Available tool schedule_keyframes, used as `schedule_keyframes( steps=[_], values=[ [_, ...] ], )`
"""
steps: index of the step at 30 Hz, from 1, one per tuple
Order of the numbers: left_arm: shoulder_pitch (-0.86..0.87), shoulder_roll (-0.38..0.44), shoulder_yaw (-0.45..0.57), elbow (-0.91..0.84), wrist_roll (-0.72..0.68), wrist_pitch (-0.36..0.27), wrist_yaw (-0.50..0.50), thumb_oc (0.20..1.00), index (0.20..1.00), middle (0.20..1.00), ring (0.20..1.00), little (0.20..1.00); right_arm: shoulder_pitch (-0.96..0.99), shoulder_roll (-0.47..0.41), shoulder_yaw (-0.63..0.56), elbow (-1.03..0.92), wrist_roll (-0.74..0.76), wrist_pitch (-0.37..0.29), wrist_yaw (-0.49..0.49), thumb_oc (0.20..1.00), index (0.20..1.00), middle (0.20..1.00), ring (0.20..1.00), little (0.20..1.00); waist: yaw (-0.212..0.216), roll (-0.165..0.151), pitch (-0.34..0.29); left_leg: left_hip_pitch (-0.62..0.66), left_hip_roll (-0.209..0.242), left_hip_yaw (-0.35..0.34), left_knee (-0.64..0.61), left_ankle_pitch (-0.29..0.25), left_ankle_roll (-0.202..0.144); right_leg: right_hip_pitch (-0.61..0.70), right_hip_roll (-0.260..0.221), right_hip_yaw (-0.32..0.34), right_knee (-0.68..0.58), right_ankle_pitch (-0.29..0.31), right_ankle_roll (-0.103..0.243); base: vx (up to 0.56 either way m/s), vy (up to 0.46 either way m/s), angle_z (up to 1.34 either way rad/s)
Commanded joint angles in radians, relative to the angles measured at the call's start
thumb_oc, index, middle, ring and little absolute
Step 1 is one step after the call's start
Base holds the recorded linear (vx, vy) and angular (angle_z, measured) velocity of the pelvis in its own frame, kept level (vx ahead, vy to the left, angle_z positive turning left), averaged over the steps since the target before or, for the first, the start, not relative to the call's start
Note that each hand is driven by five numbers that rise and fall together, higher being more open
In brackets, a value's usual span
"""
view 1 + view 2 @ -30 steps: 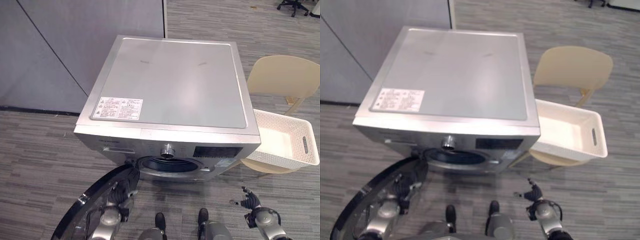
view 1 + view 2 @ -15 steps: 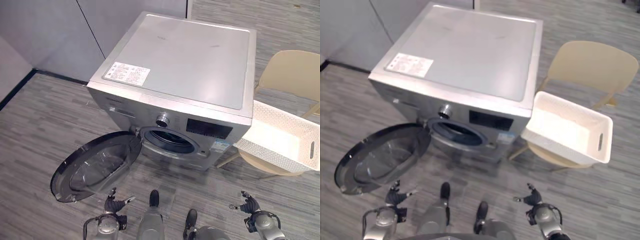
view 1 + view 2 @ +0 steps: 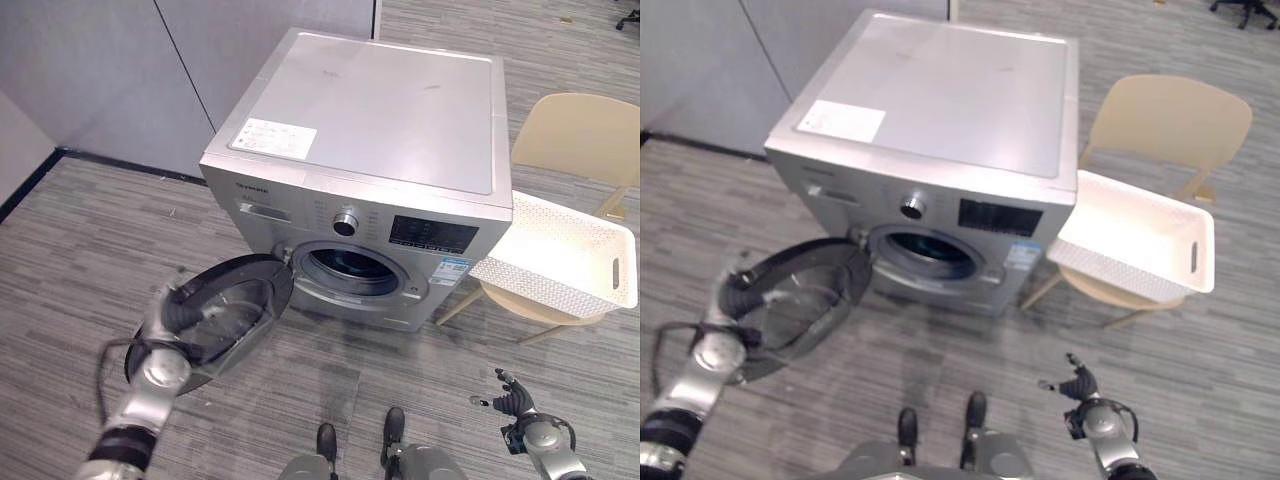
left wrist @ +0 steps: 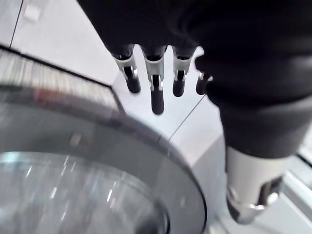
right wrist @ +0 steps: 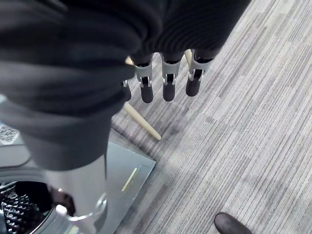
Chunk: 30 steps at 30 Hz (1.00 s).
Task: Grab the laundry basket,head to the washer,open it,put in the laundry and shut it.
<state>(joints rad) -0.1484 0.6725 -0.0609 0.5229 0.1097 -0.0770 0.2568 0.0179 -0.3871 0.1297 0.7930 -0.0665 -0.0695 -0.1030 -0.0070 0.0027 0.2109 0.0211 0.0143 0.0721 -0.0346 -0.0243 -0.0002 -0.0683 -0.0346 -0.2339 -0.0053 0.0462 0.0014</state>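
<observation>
The silver washer (image 3: 370,110) stands in the middle with its round opening (image 3: 350,268) uncovered. Its dark-rimmed glass door (image 3: 235,305) hangs swung out to the left. My left hand (image 3: 178,308) is at the door's outer rim; in the left wrist view its fingers (image 4: 156,92) reach straight out past the rim (image 4: 146,146). The white laundry basket (image 3: 560,265) rests on a beige chair (image 3: 575,135) right of the washer, and no laundry shows inside it. My right hand (image 3: 515,402) hangs low at the right over the floor, fingers (image 5: 168,83) straight and empty.
Grey partition walls (image 3: 100,70) stand behind and left of the washer. Grey carpet (image 3: 420,350) lies in front of the washer. In the right wrist view a chair leg (image 5: 141,122) slants beside the washer's lower front corner (image 5: 131,175).
The camera has shifted. My left hand has risen from low near the floor to the door's outer rim. My right hand stays low at the right.
</observation>
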Motion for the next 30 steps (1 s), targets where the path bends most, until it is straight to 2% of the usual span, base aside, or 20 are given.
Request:
schedule_keyframes(
  steps=[1,3,7,10,14,15,16,17,18,20,23,25,26,30],
  values=[
    [-0.08,0.065,-0.004,0.113,0.099,0.024,0.033,1.0,1.0,1.0,1.0,1.0,-0.005,-0.045,0.046,-0.017,-0.01,-0.016,0.019,1.0,1.0,1.0,1.0,1.0,-0.013,-0.053,-0.072,-0.099,-0.018,0.013,0.098,-0.059,-0.017,0.066,-0.049,0.047,0.043,-0.142,0.115,0.02,0.092,-0.03],
    [-0.195,0.128,-0.048,0.263,0.107,0.05,0.014,1.0,1.0,1.0,1.0,1.0,-0.018,-0.049,0.069,-0.014,-0.014,-0.004,0.028,1.0,1.0,1.0,1.0,1.0,-0.024,-0.061,-0.065,-0.12,-0.016,0.021,0.111,-0.062,-0.013,0.043,-0.056,0.051,0.055,-0.138,0.122,0.0,0.104,-0.06],
    [-0.282,0.161,-0.103,0.441,0.101,0.056,-0.038,1.0,1.0,1.0,1.0,1.0,-0.038,-0.046,0.105,0.012,-0.02,0.004,0.038,1.0,1.0,1.0,1.0,1.0,-0.033,-0.071,-0.051,-0.157,-0.012,0.033,0.127,-0.064,-0.008,0.0,-0.063,0.059,0.077,-0.126,0.129,-0.04,0.07,-0.06],
    [-0.27,0.132,-0.111,0.506,0.088,0.052,-0.06,1.0,1.0,1.0,1.0,1.0,-0.052,-0.036,0.125,0.036,-0.025,0.007,0.042,1.0,1.0,1.0,1.0,1.0,-0.033,-0.08,-0.044,-0.17,-0.008,0.047,0.138,-0.07,-0.003,-0.017,-0.067,0.067,0.084,-0.117,0.135,-0.01,0.04,-0.12],
    [-0.225,0.077,-0.095,0.497,0.056,0.043,-0.066,1.0,1.0,1.0,1.0,1.0,-0.062,-0.025,0.128,0.048,-0.03,0.009,0.036,1.0,1.0,1.0,1.0,1.0,-0.028,-0.086,-0.035,-0.175,-0.003,0.06,0.147,-0.076,0.004,-0.031,-0.07,0.073,0.096,-0.113,0.14,-0.01,0.027,-0.07],
    [-0.204,0.045,-0.089,0.483,0.037,0.04,-0.068,1.0,1.0,1.0,1.0,1.0,-0.064,-0.021,0.127,0.05,-0.032,0.011,0.033,1.0,1.0,1.0,1.0,1.0,-0.026,-0.088,-0.033,-0.174,-0.003,0.062,0.148,-0.078,0.005,-0.032,-0.071,0.074,0.098,-0.112,0.141,0.0,0.028,-0.19],
    [-0.139,-0.029,-0.075,0.438,0.0,0.03,-0.069,1.0,1.0,1.0,1.0,1.0,-0.072,-0.012,0.123,0.06,-0.04,0.013,0.029,1.0,1.0,1.0,1.0,1.0,-0.02,-0.089,-0.03,-0.17,-0.005,0.067,0.15,-0.083,0.01,-0.031,-0.074,0.076,0.102,-0.112,0.14,0.0,0.028,-0.15],
    [-0.138,-0.029,-0.074,0.437,0.001,0.031,-0.069,1.0,1.0,1.0,1.0,1.0,-0.072,-0.013,0.124,0.06,-0.04,0.013,0.029,1.0,1.0,1.0,1.0,1.0,-0.02,-0.088,-0.03,-0.169,-0.005,0.068,0.15,-0.083,0.01,-0.03,-0.074,0.076,0.102,-0.113,0.14,0.01,0.029,-0.11],
    [-0.097,-0.093,-0.064,0.395,-0.042,0.022,-0.061,1.0,1.0,1.0,1.0,1.0,-0.075,-0.007,0.119,0.058,-0.045,0.014,0.026,1.0,1.0,1.0,1.0,1.0,-0.015,-0.088,-0.026,-0.162,-0.008,0.068,0.154,-0.09,0.012,-0.023,-0.076,0.075,0.106,-0.116,0.139,0.02,0.017,-0.05],
    [0.078,-0.239,-0.038,0.147,-0.14,0.012,-0.081,1.0,1.0,1.0,1.0,1.0,-0.063,0.007,0.085,0.031,-0.062,0.026,0.019,1.0,1.0,1.0,1.0,1.0,-0.002,-0.084,-0.025,-0.145,-0.018,0.064,0.148,-0.095,0.021,-0.015,-0.079,0.068,0.115,-0.126,0.132,0.02,0.019,-0.04],
    [0.122,-0.26,-0.045,0.075,-0.145,0.013,-0.103,1.0,1.0,1.0,1.0,1.0,-0.059,0.009,0.078,0.02,-0.07,0.029,0.019,1.0,1.0,1.0,1.0,1.0,0.0,-0.082,-0.025,-0.141,-0.02,0.062,0.147,-0.096,0.023,-0.012,-0.079,0.066,0.118,-0.129,0.131,0.0,-0.006,0.04],
    [0.201,-0.309,-0.095,-0.098,-0.199,0.005,-0.185,1.0,1.0,1.0,1.0,1.0,-0.052,0.021,0.075,-0.008,-0.087,0.036,0.028,1.0,1.0,1.0,1.0,1.0,0.006,-0.077,-0.021,-0.127,-0.024,0.055,0.143,-0.096,0.028,-0.005,-0.077,0.067,0.122,-0.133,0.128,0.01,-0.043,0.04],
    [0.211,-0.312,-0.106,-0.13,-0.208,0.004,-0.2,1.0,1.0,1.0,1.0,1.0,-0.05,0.022,0.075,-0.011,-0.088,0.036,0.027,1.0,1.0,1.0,1.0,1.0,0.006,-0.076,-0.02,-0.123,-0.025,0.054,0.14,-0.096,0.029,-0.004,-0.076,0.067,0.123,-0.135,0.129,0.0,-0.039,0.05],
    [0.169,-0.329,-0.186,-0.248,-0.246,-0.005,-0.225,1.0,1.0,1.0,1.0,1.0,-0.047,0.024,0.1,-0.024,-0.102,0.033,0.024,1.0,1.0,1.0,1.0,1.0,-0.004,-0.071,-0.015,-0.11,-0.023,0.057,0.127,-0.094,0.033,-0.01,-0.072,0.078,0.128,-0.138,0.129,-0.02,-0.05,-0.01]
  ],
)
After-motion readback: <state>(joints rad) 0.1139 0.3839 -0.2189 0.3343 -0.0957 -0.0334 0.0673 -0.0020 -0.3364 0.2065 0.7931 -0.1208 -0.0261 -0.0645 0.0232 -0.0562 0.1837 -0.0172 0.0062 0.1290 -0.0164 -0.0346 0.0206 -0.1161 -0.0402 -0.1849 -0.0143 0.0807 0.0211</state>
